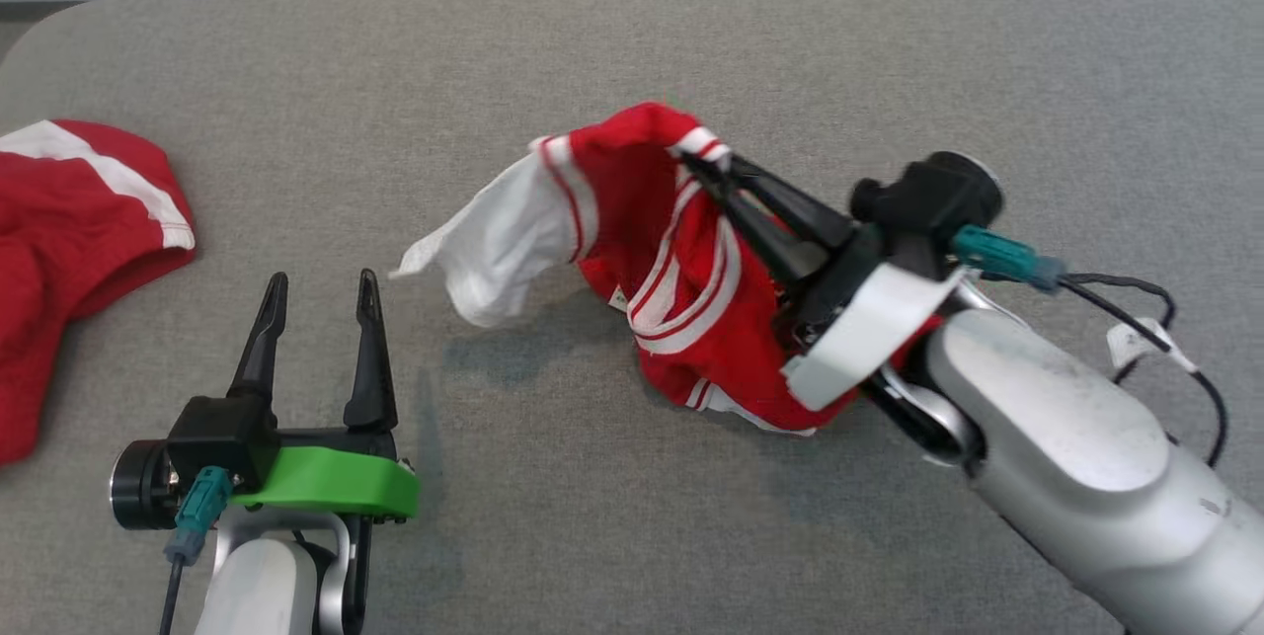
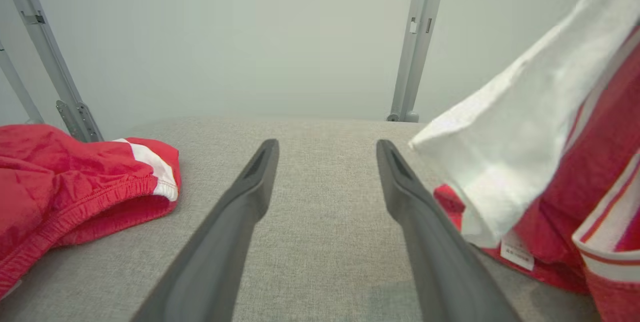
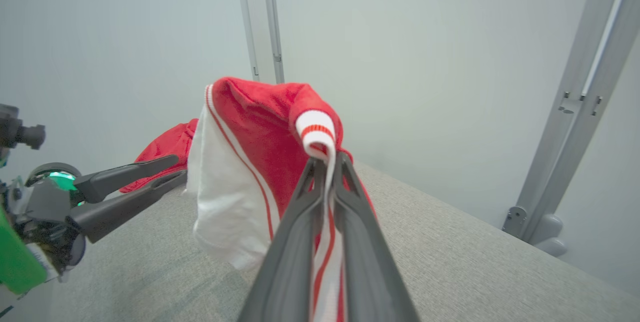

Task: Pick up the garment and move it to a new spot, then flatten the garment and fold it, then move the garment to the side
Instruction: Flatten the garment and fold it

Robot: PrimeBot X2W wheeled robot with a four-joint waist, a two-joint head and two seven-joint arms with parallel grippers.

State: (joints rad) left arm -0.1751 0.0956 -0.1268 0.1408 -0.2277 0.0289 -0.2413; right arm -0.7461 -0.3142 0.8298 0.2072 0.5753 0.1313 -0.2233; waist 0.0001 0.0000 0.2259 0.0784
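Closest in on the head view, the pale right forearm [image 1: 1066,428] is reaching up from the lower right, and the right jaws are pinching tight on a striped band [image 1: 703,143] of the garment [image 1: 632,210]. That garment, red with white panels, is hanging off the tips above the middle of the grey surface [image 1: 395,52]. Its white part is trailing out to the left and its lower folds are disappearing behind the right wrist. Whether the bottom fold is touching the surface, I cannot tell. At the lower left, the left jaws are standing wide apart with nothing between them, close beside the garment. Lying at the left edge is a second red garment [image 1: 69,220], cut off by the frame.

Switching to the left wrist view, two dark fingers [image 2: 235,222] are spreading open over bare surface. The garment is hanging near the right one, showing a small label [image 2: 517,254] too small to read.

Now the right wrist view: the right jaws are squeezing together on the striped band, the garment bunching just past the tips. The left jaws are showing at the left, open, and the second red garment is peeking out behind them, mostly hidden.
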